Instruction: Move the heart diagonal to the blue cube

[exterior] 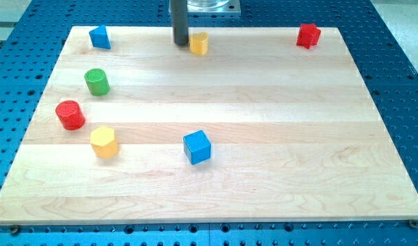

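Note:
A yellow block [199, 43], seemingly the heart, lies near the board's top edge at the middle. My tip [181, 44] stands just to the left of it, touching or nearly touching its left side. The blue cube [197, 147] sits lower on the board, almost straight below the yellow block and far from it.
A second blue block [99, 37] lies at the top left and a red block [308, 35] at the top right. A green cylinder [97, 82], a red cylinder [70, 115] and a yellow hexagon [104, 141] stand along the left side. The wooden board [298, 137] rests on a blue perforated table.

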`<state>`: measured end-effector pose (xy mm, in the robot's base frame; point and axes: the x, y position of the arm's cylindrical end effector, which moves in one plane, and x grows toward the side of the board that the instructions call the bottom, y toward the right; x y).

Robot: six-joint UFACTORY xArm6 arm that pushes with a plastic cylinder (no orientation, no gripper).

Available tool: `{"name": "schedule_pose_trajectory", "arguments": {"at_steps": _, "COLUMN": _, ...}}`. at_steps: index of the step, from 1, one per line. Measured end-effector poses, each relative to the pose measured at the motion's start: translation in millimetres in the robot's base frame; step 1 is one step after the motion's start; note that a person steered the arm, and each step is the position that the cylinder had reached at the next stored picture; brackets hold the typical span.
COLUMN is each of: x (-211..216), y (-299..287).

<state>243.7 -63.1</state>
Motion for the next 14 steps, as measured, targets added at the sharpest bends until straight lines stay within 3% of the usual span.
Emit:
{"name": "schedule_pose_trajectory", "arguments": {"at_steps": 2, "x": -42.1, "y": 78.7}}
{"name": "schedule_pose_trajectory", "arguments": {"at_steps": 3, "x": -22.4, "y": 101.4}}
{"name": "schedule_pose_trajectory", "arguments": {"at_steps": 4, "x": -9.6, "y": 95.2}}
{"name": "schedule_pose_trajectory", "arguments": {"at_steps": 5, "x": 0.5, "y": 35.9}}
{"name": "schedule_pose_trajectory", "arguments": {"at_steps": 6, "x": 5.0, "y": 20.3}}
{"name": "schedule_pose_trajectory", "arguments": {"at_steps": 7, "x": -25.4, "y": 86.2}}
{"name": "schedule_pose_trajectory", "arguments": {"at_steps": 8, "x": -6.3, "y": 86.3}}
{"name": "schedule_pose_trajectory", "arguments": {"at_steps": 10, "x": 22.6, "y": 24.4}}
{"name": "schedule_pose_trajectory", "arguments": {"at_steps": 11, "x": 22.6, "y": 86.3}}
{"name": "schedule_pose_trajectory", "arguments": {"at_steps": 12, "x": 39.5, "y": 92.3}}
{"name": "schedule_pose_trajectory", "arguments": {"at_steps": 14, "x": 51.8, "y": 0.1}}
